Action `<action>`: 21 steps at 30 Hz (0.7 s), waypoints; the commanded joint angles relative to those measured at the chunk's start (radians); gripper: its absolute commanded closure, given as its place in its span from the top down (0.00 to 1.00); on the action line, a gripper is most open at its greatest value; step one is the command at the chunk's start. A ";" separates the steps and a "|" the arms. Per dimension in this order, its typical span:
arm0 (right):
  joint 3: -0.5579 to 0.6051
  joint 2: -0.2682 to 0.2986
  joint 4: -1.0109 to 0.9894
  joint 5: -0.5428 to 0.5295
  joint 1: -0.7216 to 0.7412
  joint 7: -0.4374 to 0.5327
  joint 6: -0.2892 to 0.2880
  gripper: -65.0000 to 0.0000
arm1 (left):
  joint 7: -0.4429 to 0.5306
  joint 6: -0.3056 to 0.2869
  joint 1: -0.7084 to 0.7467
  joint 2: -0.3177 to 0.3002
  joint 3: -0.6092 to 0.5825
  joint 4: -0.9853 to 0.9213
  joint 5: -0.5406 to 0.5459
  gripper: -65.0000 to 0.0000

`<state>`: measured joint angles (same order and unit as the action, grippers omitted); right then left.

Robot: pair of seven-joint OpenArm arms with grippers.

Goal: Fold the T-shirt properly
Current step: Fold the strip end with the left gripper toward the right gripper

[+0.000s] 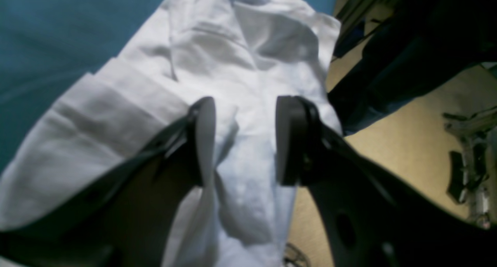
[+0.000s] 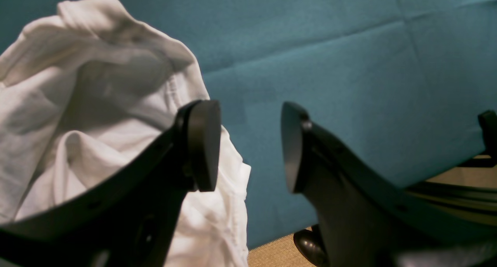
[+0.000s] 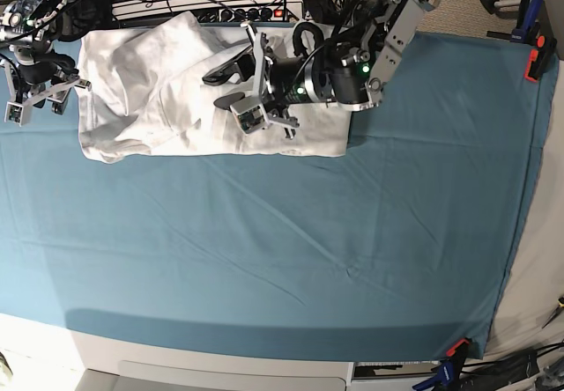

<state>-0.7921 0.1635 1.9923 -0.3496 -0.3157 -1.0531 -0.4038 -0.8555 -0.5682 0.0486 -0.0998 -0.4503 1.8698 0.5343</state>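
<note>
The shirt [image 3: 176, 87] lies rumpled and partly folded at the bench's [image 3: 291, 259] eleven o'clock edge, on the teal cloth [image 3: 352, 232]. The left pincer [image 3: 251, 92] hovers over its middle, released, jaws apart and empty, with cloth well below. The right pincer [image 3: 40, 96], off at nine o'clock, gapes empty. A fold looks just laid; next calls for a fresh edge grasp.

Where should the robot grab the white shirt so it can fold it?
Probably the T-shirt front hem edge, near its corner. That edge lies flat and bare on the teal table cloth, so open jaws could pinch it, coming from the front. The middle is rumpled under the left gripper.
</note>
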 commanded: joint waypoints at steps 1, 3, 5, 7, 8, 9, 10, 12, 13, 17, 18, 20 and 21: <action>-0.006 0.017 0.014 -0.010 0.003 0.026 0.000 0.40 | 0.026 0.011 -0.019 0.008 0.002 0.018 0.010 0.41; -0.006 0.017 0.014 -0.010 0.003 0.026 -0.001 0.40 | 0.017 0.021 -0.033 0.008 0.005 0.018 0.011 0.40; -0.006 0.017 0.014 -0.010 0.003 0.026 -0.001 0.40 | 0.002 0.023 -0.049 0.007 0.026 0.027 0.012 0.40; -0.006 0.017 0.014 -0.010 0.003 0.026 -0.001 0.40 | -0.013 0.023 -0.058 0.003 0.070 0.051 0.018 0.39; -0.006 0.017 0.014 -0.010 0.003 0.026 -0.001 0.40 | -0.017 0.023 -0.061 -0.002 0.100 0.065 0.027 0.36; -0.006 0.017 0.014 -0.009 0.003 0.026 -0.001 0.40 | -0.028 0.023 -0.060 -0.005 0.135 0.080 0.035 0.30; -0.006 0.017 0.014 -0.010 0.003 0.026 -0.001 0.40 | -0.046 0.023 -0.060 -0.008 0.176 0.095 0.053 0.21; -0.006 0.017 0.014 -0.010 0.003 0.026 -0.001 0.40 | -0.063 0.023 -0.053 -0.030 0.257 0.117 0.095 0.01; -0.006 0.017 0.014 -0.010 0.003 0.026 -0.001 0.40 | -0.066 0.023 -0.045 -0.046 0.298 0.126 0.113 0.00; -0.006 0.017 0.014 -0.010 0.003 0.026 -0.001 0.40 | -0.098 0.064 0.025 -0.120 0.420 0.166 0.162 0.00; -0.006 0.017 0.014 -0.010 0.003 0.026 -0.001 0.40 | -0.099 0.080 0.053 -0.136 0.439 0.177 0.162 0.00; -0.006 0.017 0.014 -0.010 0.003 0.026 -0.001 0.40 | -0.100 0.079 0.114 -0.159 0.463 0.203 0.162 0.00; -0.006 0.017 0.014 -0.010 0.003 0.026 -0.001 0.40 | -0.105 0.079 0.143 -0.167 0.467 0.216 0.162 0.00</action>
<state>-0.7921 0.1631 1.9923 -0.3496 -0.3157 -1.0527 -0.4042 -0.9833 -0.4828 0.2031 -0.2646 0.0151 2.0666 0.6716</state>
